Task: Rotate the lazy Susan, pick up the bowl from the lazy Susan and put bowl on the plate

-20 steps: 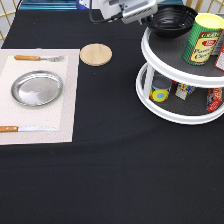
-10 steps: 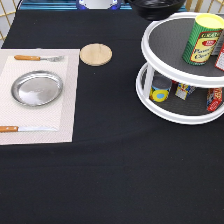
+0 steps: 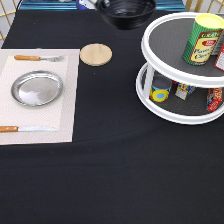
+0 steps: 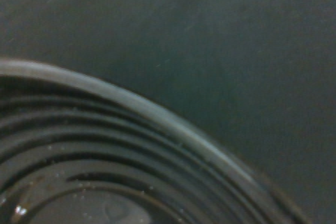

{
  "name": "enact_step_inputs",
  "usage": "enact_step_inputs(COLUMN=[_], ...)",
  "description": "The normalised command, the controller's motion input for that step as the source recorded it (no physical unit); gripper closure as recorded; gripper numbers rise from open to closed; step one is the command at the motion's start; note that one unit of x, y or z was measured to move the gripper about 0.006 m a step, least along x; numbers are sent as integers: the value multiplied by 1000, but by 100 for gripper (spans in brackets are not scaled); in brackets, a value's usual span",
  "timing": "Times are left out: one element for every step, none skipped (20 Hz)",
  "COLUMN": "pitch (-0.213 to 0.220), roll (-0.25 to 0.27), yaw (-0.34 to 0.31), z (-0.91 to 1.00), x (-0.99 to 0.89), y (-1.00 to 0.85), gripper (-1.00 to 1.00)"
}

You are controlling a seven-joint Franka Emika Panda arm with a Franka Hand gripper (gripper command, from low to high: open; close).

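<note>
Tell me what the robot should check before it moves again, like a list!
1. Bowl off the lazy Susan: ok, it hangs at the exterior view's top, beyond the turntable's edge.
2. Gripper seen in the exterior view: ok, its fingertips just show at the top edge.
3. Grip on the bowl: ok, it is held by the rim.
4. Plate bare: ok, nothing lies on it.
5. Bowl over the plate: not ok, it is far toward the exterior view's top and right.
6. Wooden disc apart from the plate: ok.

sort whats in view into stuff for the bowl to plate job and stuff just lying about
Job: bowl, off the lazy Susan at the exterior view's top; plate. The gripper's fingertips are just in view.

Lying about: wooden coaster, fork, knife, placemat, yellow can, lower-shelf items.
</note>
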Motion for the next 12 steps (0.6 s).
enact_step_inputs(pitch=[0,0,-1,-17,-16,-30,-29,-38,-39,-46,-49,-50], roll=[0,0,0,-1,-3,-1,-1,-2,0,-1,0,0], yaw=[-211,-241,-273,-305,-306,-343,-347,-374,-375,-374,-375,-375], z=[-383,-403,-423,-471,-474,-511,-511,-526,-531,-557,-557,-563], x=[71,43,6,0,0,0,0,0,0,0,0,0], y=[-466,-383,-300,-217,-214,-117,-109,-40,-37,-40,-34,-34], gripper=[100,100,100,100,100,100,100,100,100,100,100,100])
